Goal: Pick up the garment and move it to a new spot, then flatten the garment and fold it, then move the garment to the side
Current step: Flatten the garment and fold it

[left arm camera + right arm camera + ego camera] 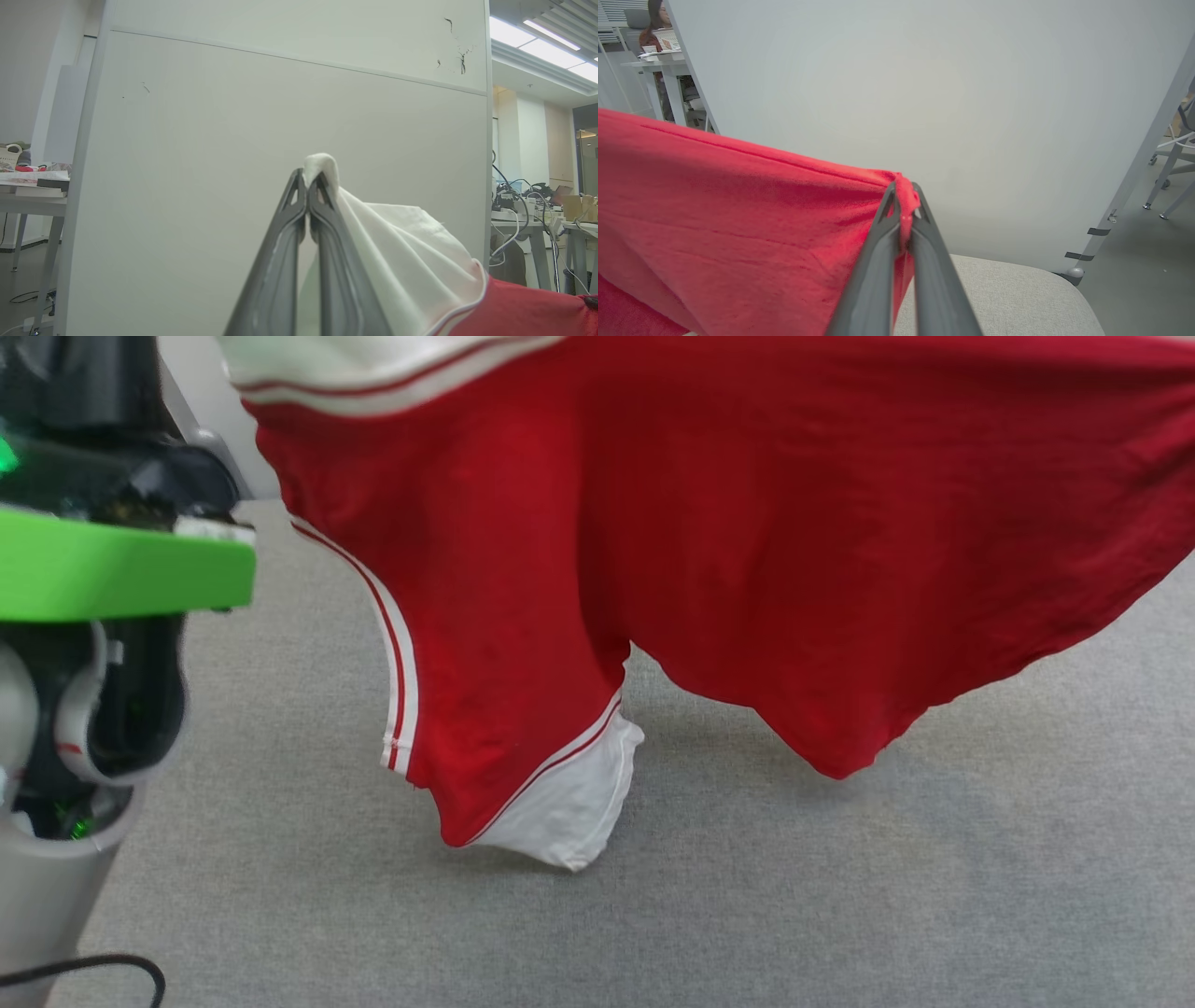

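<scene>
Head view crops the garment (747, 523) at twelve o'clock, so its top edge and the places where it is gripped fall outside that picture. Which face of it is turned to the camera cannot be told. It is plain red knit, hanging in soft, deep folds over the table (653, 933), which is grey with a felt-like weave. At six o'clock a white sleeve (569, 803) with red-and-white striped trim droops to a blunt tip that seems to touch the table. A red point at four o'clock hangs close above it, and whether they touch is unclear. At nine o'clock the robot body (112, 565) is blurred and cut off, showing a flat green plate over dark parts. A thin black cable (112, 966) curls at seven o'clock.

In the left wrist view the left gripper (307, 176) has its ribbed dark fingers pressed together, pinching a bunched white fold. The cloth drapes toward four o'clock and turns red at the frame's edge. In the right wrist view the right gripper (904, 189) is clamped on a puckered red corner, and the fabric stretches taut toward nine o'clock along a seam. Behind it stands a smooth pale panel (924, 116). At eleven o'clock it half hides a person (656, 18), too small to make out.
</scene>
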